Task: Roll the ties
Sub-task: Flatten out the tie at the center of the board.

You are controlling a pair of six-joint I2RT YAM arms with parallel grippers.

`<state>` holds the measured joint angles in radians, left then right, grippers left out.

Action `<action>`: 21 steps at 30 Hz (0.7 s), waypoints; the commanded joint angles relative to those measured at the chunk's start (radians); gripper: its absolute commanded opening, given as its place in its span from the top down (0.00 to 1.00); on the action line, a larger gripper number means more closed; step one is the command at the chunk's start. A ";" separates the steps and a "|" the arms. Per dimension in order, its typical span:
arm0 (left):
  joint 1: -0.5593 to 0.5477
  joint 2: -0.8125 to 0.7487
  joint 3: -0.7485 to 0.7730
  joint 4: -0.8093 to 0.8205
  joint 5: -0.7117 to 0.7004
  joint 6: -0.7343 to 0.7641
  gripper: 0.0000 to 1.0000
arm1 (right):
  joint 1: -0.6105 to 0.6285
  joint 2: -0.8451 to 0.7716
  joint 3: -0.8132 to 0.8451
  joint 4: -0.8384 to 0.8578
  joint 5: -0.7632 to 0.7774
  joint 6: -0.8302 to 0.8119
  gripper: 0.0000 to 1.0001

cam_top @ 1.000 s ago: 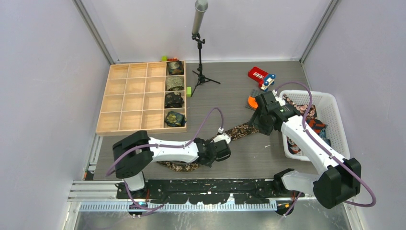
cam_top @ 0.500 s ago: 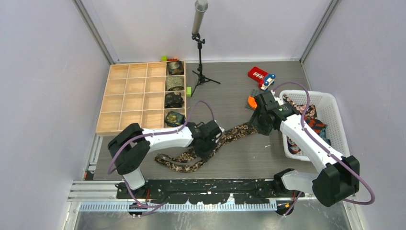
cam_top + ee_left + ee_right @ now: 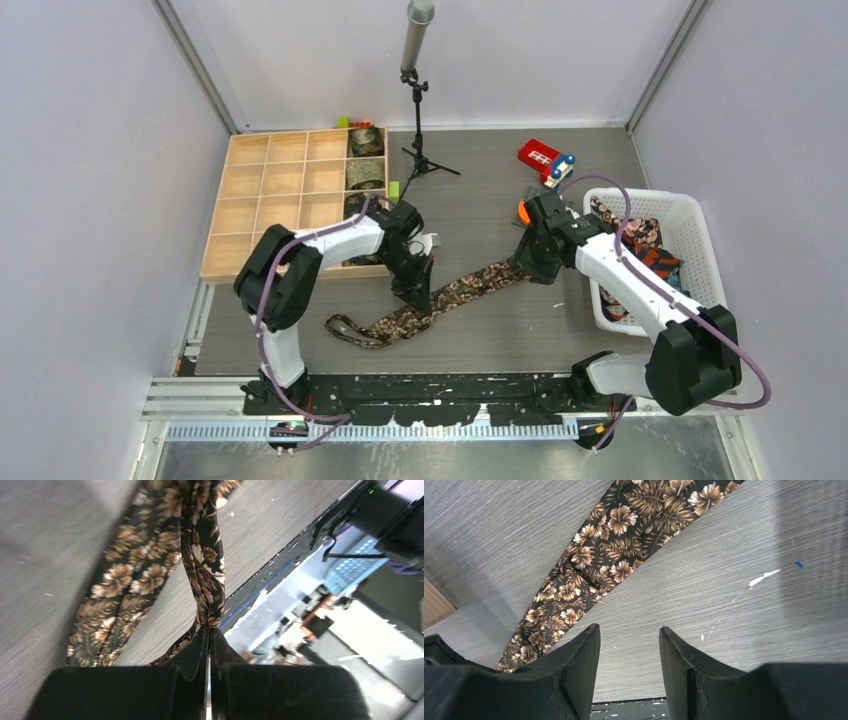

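Your right tool (image 3: 629,647) hides beneath its own wrist in the top view, along with that end of the floral tie (image 3: 450,293). In the left wrist view that tie runs off the top edge, and everything beyond the counter (image 3: 40,530) blurs. The ties (image 3: 662,262) in the basket (image 3: 655,196) are too small to count.

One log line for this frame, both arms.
left fingers: shut on floral tie | right fingers: open, beside tie | tray: rolled ties in right column
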<state>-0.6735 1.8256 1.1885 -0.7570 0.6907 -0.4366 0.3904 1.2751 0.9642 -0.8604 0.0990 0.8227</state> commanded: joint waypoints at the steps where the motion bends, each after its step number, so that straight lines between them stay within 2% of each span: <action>1: 0.096 0.063 0.057 -0.064 0.175 0.010 1.00 | -0.002 0.036 -0.019 0.069 -0.057 -0.016 0.48; 7: 0.168 0.133 0.135 -0.144 0.196 0.051 0.93 | -0.002 0.099 -0.010 0.097 -0.073 -0.025 0.49; 13: 0.199 0.137 0.173 -0.163 0.208 0.053 0.70 | 0.008 0.152 0.011 0.116 -0.086 -0.039 0.49; 16: 0.240 0.110 0.195 -0.165 0.204 0.037 0.65 | 0.042 0.182 0.037 0.116 -0.123 -0.048 0.49; 19: 0.281 0.046 0.213 -0.171 0.156 0.026 0.58 | 0.103 0.203 0.074 0.113 -0.114 -0.042 0.50; 21: 0.285 -0.013 0.229 -0.211 0.044 0.053 0.55 | 0.146 0.210 0.092 0.116 -0.107 -0.026 0.50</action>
<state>-0.4232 1.9518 1.3605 -0.9005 0.8474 -0.4080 0.4644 1.4811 0.9810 -0.7654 0.0036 0.7956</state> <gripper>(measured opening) 0.424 0.505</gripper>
